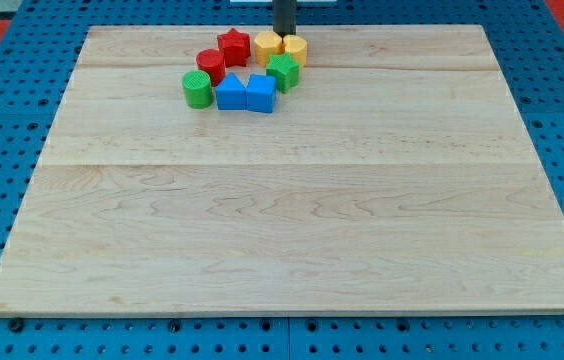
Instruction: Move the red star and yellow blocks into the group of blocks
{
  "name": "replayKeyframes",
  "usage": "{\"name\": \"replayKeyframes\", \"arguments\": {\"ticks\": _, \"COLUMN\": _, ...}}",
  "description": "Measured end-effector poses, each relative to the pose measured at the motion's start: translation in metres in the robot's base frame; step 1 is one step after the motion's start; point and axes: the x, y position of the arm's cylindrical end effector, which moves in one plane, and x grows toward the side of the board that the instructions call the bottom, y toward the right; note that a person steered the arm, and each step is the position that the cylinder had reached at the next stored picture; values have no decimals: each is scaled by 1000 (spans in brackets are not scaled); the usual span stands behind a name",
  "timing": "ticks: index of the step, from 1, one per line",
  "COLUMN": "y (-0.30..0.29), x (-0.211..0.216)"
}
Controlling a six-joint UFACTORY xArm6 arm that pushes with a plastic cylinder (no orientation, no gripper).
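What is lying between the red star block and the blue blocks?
In the camera view, bare wood shows between the red star block and the two blue blocks; the red cylinder block sits just left.

All the blocks sit bunched up in the upper middle of the frame, near the desk's (292,250) top edge. The red star (233,45) is at the top of the cluster, lying flat, a small gap away from the first yellow block (267,46) on its right. A second yellow block (296,49) is pressed right against that one. Below them: a red cylinder (211,65) to the star's lower left, a green cylinder (197,89) furthest left, two blue blocks (231,92) (261,93) side by side, and a green star-ish block (283,72) under the yellows.
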Motion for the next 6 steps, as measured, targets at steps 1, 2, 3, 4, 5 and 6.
{"name": "replayKeyframes", "arguments": {"ticks": 1, "y": 0, "x": 0}}
{"name": "replayKeyframes", "arguments": {"ticks": 2, "y": -3, "x": 7}}
{"name": "replayKeyframes", "arguments": {"ticks": 3, "y": -3, "x": 4}}
{"name": "replayKeyframes", "arguments": {"ticks": 4, "y": -3, "x": -13}}
{"name": "replayKeyframes", "arguments": {"ticks": 5, "y": 9, "x": -20}}
{"name": "replayKeyframes", "arguments": {"ticks": 6, "y": 39, "x": -21}}
